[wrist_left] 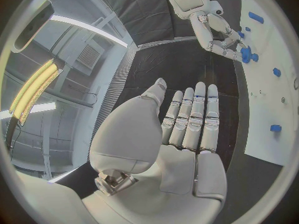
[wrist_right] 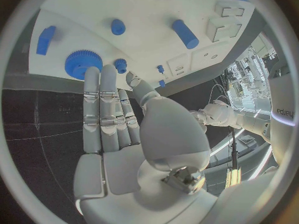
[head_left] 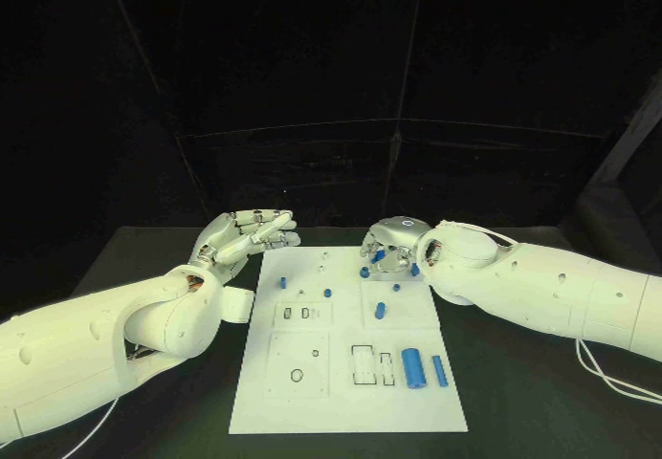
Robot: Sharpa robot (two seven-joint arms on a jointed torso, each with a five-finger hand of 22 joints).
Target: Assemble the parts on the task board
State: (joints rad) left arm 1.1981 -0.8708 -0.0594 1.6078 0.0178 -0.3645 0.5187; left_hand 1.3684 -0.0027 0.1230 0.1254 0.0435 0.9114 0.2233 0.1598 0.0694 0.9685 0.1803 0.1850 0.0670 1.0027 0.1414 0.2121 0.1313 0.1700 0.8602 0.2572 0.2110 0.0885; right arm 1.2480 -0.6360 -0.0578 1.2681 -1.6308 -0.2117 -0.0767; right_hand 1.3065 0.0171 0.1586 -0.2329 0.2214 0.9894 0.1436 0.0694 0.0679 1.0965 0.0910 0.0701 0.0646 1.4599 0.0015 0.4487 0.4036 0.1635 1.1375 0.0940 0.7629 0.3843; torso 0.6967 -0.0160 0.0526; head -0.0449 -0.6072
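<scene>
The white task board (head_left: 345, 402) lies in the middle of the black table, with small blue parts scattered on it. My right hand (head_left: 390, 251) hovers over the board's far right corner. Its fingers (wrist_right: 99, 104) are stretched out, their tips at a blue gear (wrist_right: 82, 63) and a small blue peg (wrist_right: 120, 63), and nothing is gripped. The left wrist view shows the same right hand (wrist_left: 215, 32) bent over the gear (wrist_left: 246, 53). My left hand (head_left: 246, 237) is raised beside the board's far left corner, flat and empty, fingers (wrist_left: 193, 117) straight.
Two blue cylinders (head_left: 411, 363) (head_left: 439, 371) lie near the board's right edge, beside a rectangular recess (head_left: 363, 365). Smaller blue pegs (head_left: 284, 283) (head_left: 328, 287) (head_left: 381, 309) sit mid-board. Bare black table (head_left: 524, 402) runs along both sides of the board.
</scene>
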